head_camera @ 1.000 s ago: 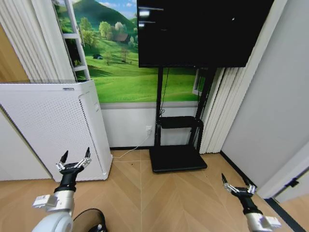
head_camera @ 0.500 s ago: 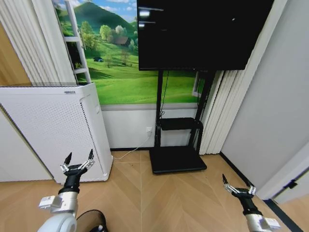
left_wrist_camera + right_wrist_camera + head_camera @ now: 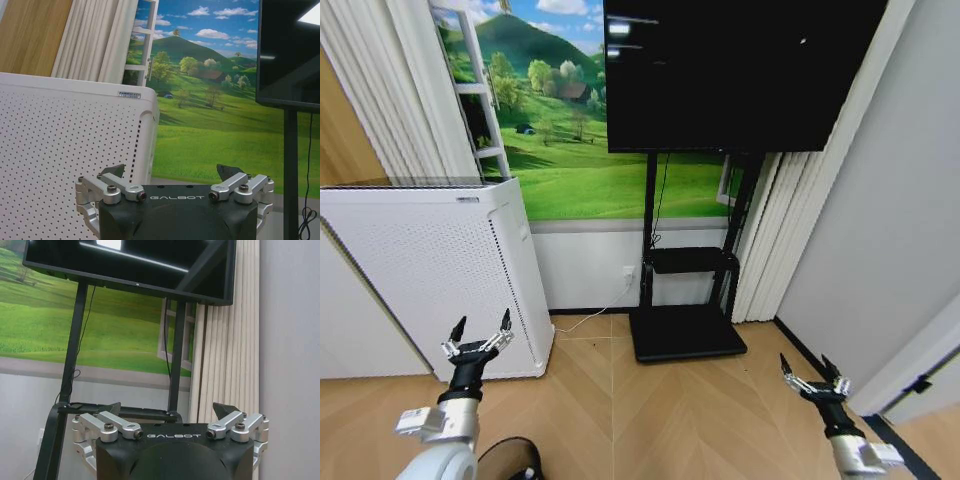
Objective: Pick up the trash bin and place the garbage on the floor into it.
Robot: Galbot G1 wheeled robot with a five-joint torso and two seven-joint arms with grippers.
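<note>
Both end effectors, left (image 3: pixel 478 333) & right (image 3: pixel 811 372), spread wide, empty; white appliance (image 3: pixel 430 270) beside left; trash bin (image 3: pixel 510 462) below.

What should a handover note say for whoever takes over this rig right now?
Left pincer: open, holding nothing, raised in front of the white appliance.
Right pincer: open, holding nothing, raised over the wood floor on the robot's right.
Bin: on the floor at the bottom edge of the head view, beside the left arm, not gripped.
Garbage: not located from here.
Done: nothing.
Left: grasp the bin, find the litter, put it in.
</note>
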